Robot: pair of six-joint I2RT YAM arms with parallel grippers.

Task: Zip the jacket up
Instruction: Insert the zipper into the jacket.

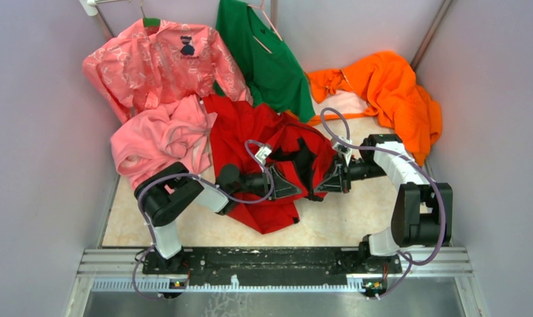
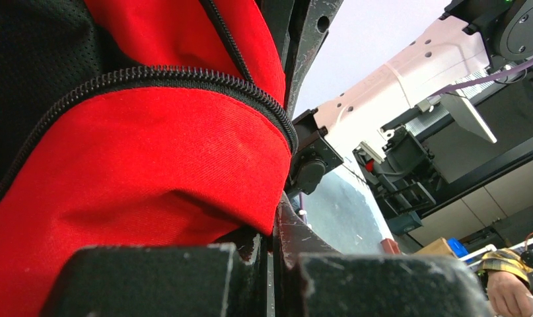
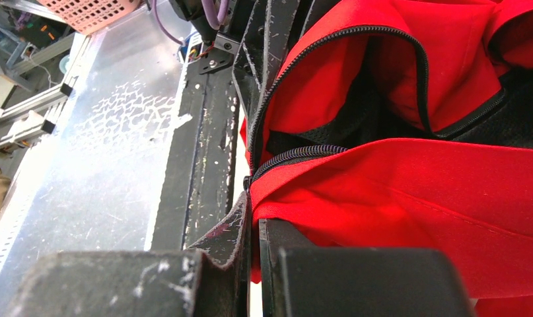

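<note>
The red jacket (image 1: 247,129) lies crumpled in the middle of the table, open, with its dark lining showing. My left gripper (image 1: 298,191) and right gripper (image 1: 318,187) face each other over its right front part, almost tip to tip. In the left wrist view the left gripper (image 2: 277,221) is shut on a fold of the jacket (image 2: 151,165), just below a curved run of dark zipper teeth (image 2: 184,76). In the right wrist view the right gripper (image 3: 253,214) is shut on the jacket's edge (image 3: 395,191), right under the end of the zipper (image 3: 296,155).
A pink fleece garment (image 1: 161,139) lies left of the jacket. A pink patterned shirt (image 1: 158,63) and a green top (image 1: 263,59) hang at the back. An orange garment (image 1: 392,92) is heaped at the back right. Grey walls close in both sides.
</note>
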